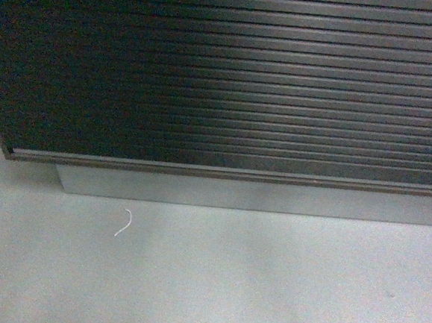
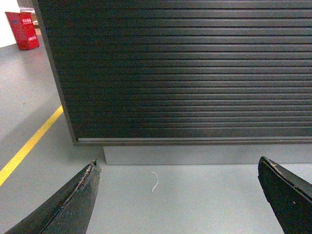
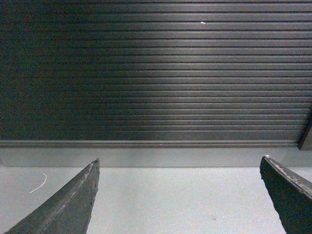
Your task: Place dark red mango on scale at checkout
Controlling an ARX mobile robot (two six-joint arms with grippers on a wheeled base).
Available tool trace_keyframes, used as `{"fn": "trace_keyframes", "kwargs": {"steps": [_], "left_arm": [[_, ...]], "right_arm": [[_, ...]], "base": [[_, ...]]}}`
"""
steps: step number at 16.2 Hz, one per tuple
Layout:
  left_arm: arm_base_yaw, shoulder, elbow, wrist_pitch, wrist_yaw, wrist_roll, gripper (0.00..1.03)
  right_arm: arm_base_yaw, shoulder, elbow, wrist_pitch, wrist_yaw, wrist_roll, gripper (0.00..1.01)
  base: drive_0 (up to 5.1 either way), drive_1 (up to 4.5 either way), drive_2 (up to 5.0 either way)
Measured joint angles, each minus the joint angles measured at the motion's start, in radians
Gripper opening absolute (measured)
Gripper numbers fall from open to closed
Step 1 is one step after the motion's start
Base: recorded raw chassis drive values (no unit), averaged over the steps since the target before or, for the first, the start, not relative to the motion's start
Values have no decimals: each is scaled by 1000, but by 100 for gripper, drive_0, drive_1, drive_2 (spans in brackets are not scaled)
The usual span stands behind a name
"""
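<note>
The left gripper [image 2: 178,195] has its jaws spread wide and holds nothing. The right gripper [image 3: 178,195] is likewise spread wide and holds nothing. Both hang above the grey floor [image 1: 229,282], short of the checkout [image 1: 237,81]. A small white scrap [image 1: 124,222] lies on the floor near the checkout's grey plinth [image 1: 251,195]. Above the plinth rises the dark ribbed front. A yellow line [image 2: 29,144] runs along the floor left of the checkout's corner, and a red box [image 2: 22,30] stands beyond it. The mango and the scale appear in no view.
</note>
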Motion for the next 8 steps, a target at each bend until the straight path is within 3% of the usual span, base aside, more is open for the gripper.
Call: {"fn": "trace_keyframes", "kwargs": {"steps": [3, 8], "left_arm": [[0, 0, 0, 2, 0, 0, 98], [0, 0, 0, -1, 0, 0, 98]], "right_arm": [[0, 0, 0, -3, -1, 0, 98], [0, 0, 0, -1, -1, 0, 98]], "base": [[7, 370, -357], [0, 184, -185]]}}
